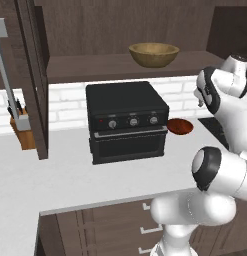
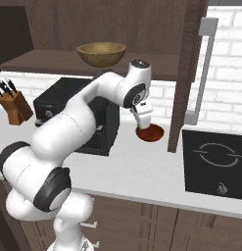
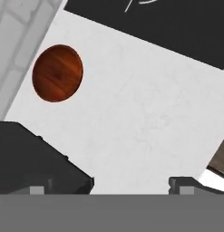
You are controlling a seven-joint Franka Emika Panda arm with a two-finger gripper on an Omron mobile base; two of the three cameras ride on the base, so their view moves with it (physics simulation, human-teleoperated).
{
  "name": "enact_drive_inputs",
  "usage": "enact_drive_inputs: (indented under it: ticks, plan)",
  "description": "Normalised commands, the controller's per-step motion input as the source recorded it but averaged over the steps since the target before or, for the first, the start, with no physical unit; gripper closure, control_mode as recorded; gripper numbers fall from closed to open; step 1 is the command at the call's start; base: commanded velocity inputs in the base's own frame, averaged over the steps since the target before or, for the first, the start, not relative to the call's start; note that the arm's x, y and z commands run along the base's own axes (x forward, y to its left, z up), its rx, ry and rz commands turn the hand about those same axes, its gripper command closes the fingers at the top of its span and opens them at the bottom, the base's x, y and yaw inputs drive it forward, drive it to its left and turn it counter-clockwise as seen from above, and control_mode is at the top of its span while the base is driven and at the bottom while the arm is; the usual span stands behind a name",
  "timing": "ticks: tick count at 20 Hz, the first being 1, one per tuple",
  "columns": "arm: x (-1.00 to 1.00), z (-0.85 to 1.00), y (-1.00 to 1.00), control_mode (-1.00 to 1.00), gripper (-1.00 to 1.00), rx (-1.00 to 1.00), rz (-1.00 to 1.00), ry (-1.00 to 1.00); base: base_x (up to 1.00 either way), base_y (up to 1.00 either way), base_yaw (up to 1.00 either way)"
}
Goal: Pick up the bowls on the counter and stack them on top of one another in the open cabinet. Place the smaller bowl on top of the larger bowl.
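Wooden knife block (image 1: 23, 130) is sitting far left on the table (image 1: 70, 175), then the black oven (image 1: 126, 120). Tan bowl (image 1: 153, 54) is resting on the cabinet (image 1: 95, 30) shelf above. I'm hovering my claw (image 2: 144, 121), released wide, off to the side of the red bowl (image 1: 180, 126).

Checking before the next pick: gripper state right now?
Gripper: open, holding nothing; the dark red bowl sits on the counter, apart from the fingers.

Larger bowl (image 2: 101, 53): I see it on the cabinet shelf (image 2: 54, 61).
Smaller bowl (image 2: 151, 133): on the counter (image 2: 142, 169), off to the side of the gripper (image 2: 143, 123).
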Motion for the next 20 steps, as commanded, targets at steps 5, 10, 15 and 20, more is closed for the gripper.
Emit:
enact_drive_inputs:
  ticks: [5,10,15,20]
  plan:
    - [0.77,-0.6,-0.56,-1.0,-1.0,0.04,0.0,0.1,0.0,0.0,0.0]
    - [0.31,-0.84,-0.32,-1.0,-1.0,0.07,0.0,0.0,0.0,0.0,0.0]
    - [0.07,-0.65,-0.05,-1.0,-1.0,0.03,0.0,-0.01,0.0,0.0,0.0]
    - [0.05,-0.37,0.0,-1.0,-1.0,0.0,0.0,0.0,0.0,0.0,0.0]
